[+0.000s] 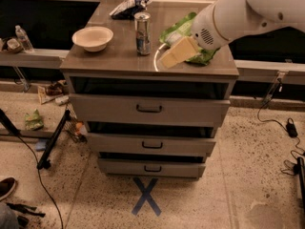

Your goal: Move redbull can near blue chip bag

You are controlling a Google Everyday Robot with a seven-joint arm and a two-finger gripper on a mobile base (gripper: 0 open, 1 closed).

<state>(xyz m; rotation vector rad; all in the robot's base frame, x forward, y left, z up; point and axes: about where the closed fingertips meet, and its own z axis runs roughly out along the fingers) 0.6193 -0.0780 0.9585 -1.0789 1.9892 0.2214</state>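
The redbull can (pixel 142 33) stands upright on the cabinet top (pixel 109 61), right of a white bowl (pixel 93 37). The blue chip bag (pixel 128 6) lies at the far edge of the top, behind the can. My gripper (pixel 174 55) comes in from the right on a white arm and hangs over the top just right of the can, apart from it. It partly covers a bright green bag (pixel 183 30).
The cabinet has three drawers (pixel 148 109) facing me. A blue X (pixel 147 195) is taped on the floor in front. A black stand leg (pixel 52 140), cables and litter lie on the floor at left. A water bottle (pixel 23 38) stands on the left ledge.
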